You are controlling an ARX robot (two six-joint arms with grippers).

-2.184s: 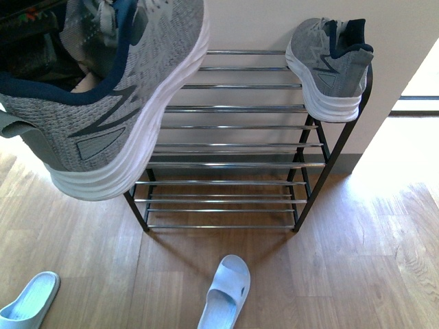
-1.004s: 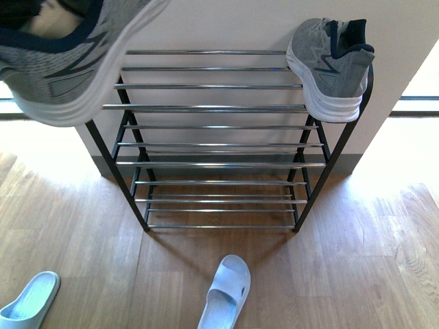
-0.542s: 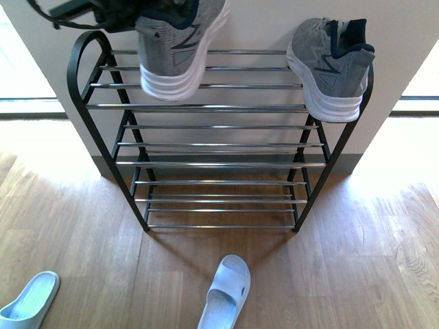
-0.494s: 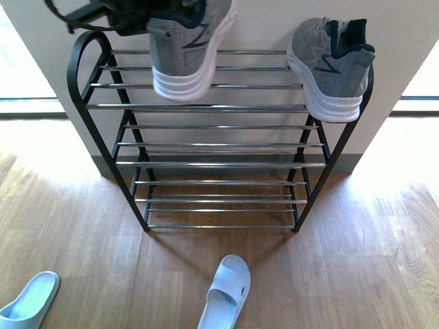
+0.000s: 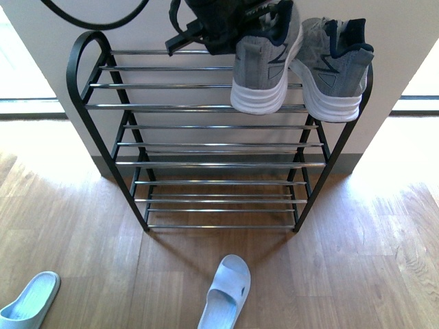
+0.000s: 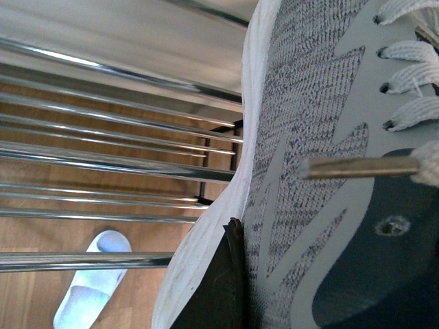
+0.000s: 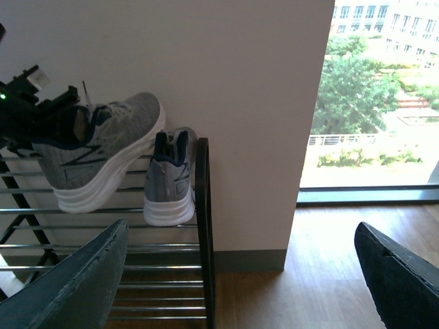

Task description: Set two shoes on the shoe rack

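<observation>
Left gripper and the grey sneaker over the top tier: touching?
Touching. The left wrist view shows a black jaw of the left gripper pressed flat against the white sole edge of the grey sneaker, no gap.

front: you look forward and down on the shoe rack (image 5: pixel 219 107) and floor (image 5: pixel 343 260), mid-range | left wrist: hard against the held sneaker (image 6: pixel 302 137), facing down through the bars (image 6: pixel 103 161) | right wrist: level, set back off the rack's end | shared: front and right wrist show you the held sneaker and the racked sneaker (image 5: pixel 336 68); front and left wrist, 1 slide (image 5: pixel 226 291)
</observation>
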